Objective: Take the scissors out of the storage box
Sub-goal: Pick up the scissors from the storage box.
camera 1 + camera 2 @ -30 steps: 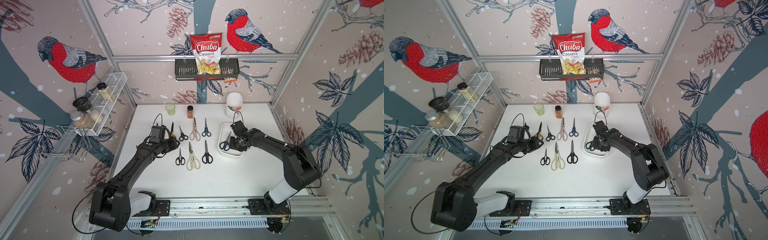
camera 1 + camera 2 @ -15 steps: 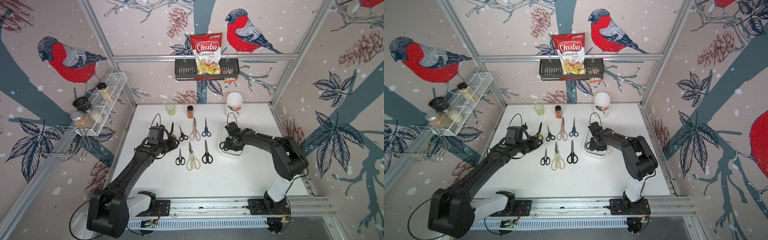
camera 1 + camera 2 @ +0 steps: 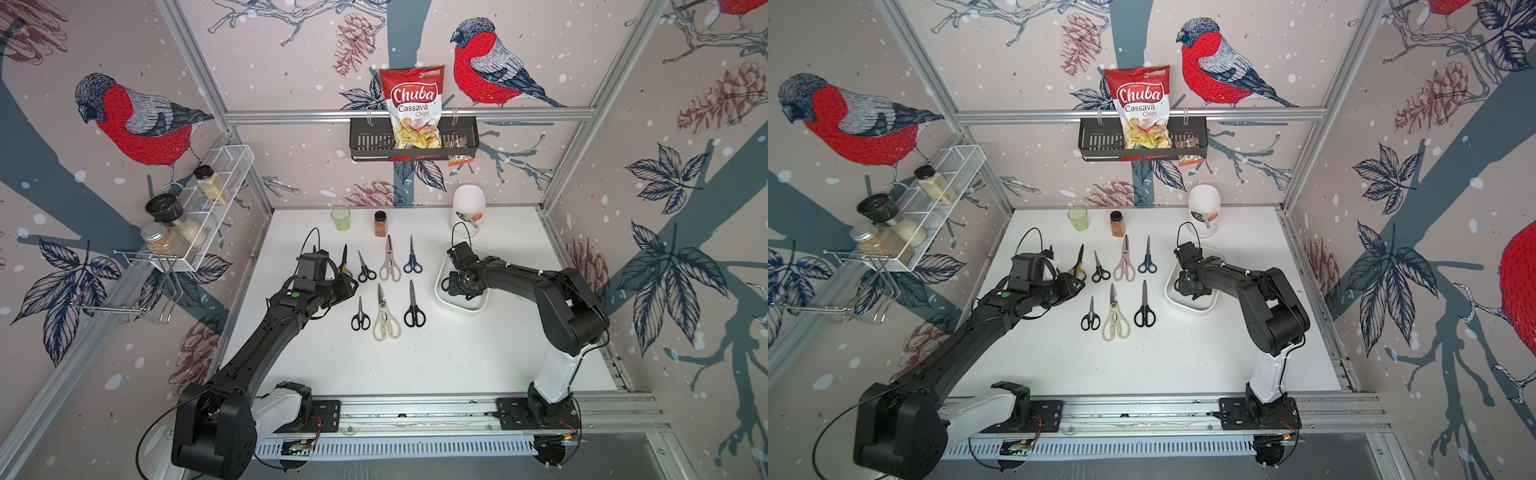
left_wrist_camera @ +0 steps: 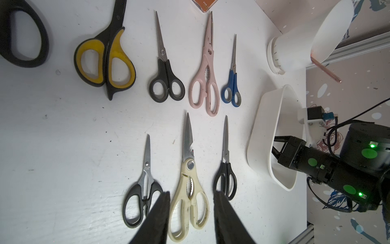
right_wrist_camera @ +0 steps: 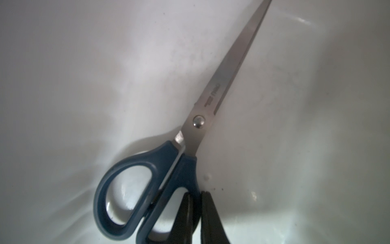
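The white storage box (image 3: 461, 306) sits at mid-right of the table. Inside it lie navy-handled scissors (image 5: 211, 101), blades shut. My right gripper (image 5: 197, 193) reaches down into the box (image 3: 1190, 308) and is shut on the rim of one navy handle loop. Several scissors lie in two rows on the table, among them a cream pair (image 3: 385, 316), a pink pair (image 3: 390, 261) and a yellow-and-black pair (image 4: 105, 61). My left gripper (image 4: 192, 192) hovers part open to the left of the cream pair's handles, holding nothing.
At the back stand a green cup (image 3: 340, 218), a spice jar (image 3: 380, 223) and a tall white domed container (image 3: 467, 208). A black wall basket (image 3: 370, 143) holds a chips bag. A wire rack (image 3: 224, 174) with jars hangs at the left wall.
The right gripper's jaws have closed on the navy handle, after the wrist shifted a little leftward inside the box. The left arm has moved up a little.
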You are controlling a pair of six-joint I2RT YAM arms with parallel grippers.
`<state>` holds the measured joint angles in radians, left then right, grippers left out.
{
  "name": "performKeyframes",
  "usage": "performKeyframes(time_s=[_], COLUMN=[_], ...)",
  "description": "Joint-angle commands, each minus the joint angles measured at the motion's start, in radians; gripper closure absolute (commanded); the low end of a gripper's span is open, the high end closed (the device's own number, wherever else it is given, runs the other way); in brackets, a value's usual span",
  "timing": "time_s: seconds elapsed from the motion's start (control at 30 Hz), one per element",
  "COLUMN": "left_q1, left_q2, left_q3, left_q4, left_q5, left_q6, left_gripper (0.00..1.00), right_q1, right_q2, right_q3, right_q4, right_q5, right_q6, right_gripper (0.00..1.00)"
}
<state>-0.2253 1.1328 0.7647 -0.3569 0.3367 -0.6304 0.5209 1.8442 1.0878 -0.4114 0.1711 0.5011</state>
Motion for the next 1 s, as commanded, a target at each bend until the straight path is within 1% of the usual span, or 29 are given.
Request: performKeyframes(time_s=[0.0, 0.13, 0.3, 0.5, 0.67, 0.7, 0.77, 0.97], left_q1=[0.003, 0.003, 0.003, 0.001, -0.004, -0.005, -0.011, -0.050], left_q2=[-0.008, -0.009, -0.006, 0.033, 0.057, 0.060, 0.066, 0.100], left_q3=[-0.004, -0.006, -0.008, -0.010, -0.008, -0.009, -0.007, 0.017], left_q4=[-0.009, -0.006, 0.008, 0.051, 0.095, 0.104, 0.125, 0.182], left_q5=[-0.010, -0.007, 0.018, 0.108, 0.159, 0.166, 0.183, 0.201], left_q6=[-0.001, -0.003, -0.009, -0.014, -0.032, -0.036, -0.050, -0.079], left_gripper=[0.61, 0.61, 0.61, 0.59, 0.56, 0.54, 0.51, 0.51], right_q1=[-0.003, -0.004, -0.013, -0.019, -0.019, -0.019, -0.018, 0.020], right_q2=[0.015, -0.001, -0.046, -0.109, -0.146, -0.151, -0.163, -0.221], right_q3=[-0.017, -0.015, -0.010, 0.017, 0.042, 0.048, 0.060, 0.116], right_q4=[-0.087, -0.099, -0.127, -0.171, -0.198, -0.205, -0.221, -0.267], right_q5=[-0.015, -0.006, 0.015, 0.034, 0.044, 0.044, 0.039, 0.013], right_q6=[-0.033, -0.057, -0.071, -0.076, -0.071, -0.069, -0.060, -0.015], right_gripper=[0.94, 1.00, 1.00, 1.00, 1.00, 1.00, 1.00, 1.00])
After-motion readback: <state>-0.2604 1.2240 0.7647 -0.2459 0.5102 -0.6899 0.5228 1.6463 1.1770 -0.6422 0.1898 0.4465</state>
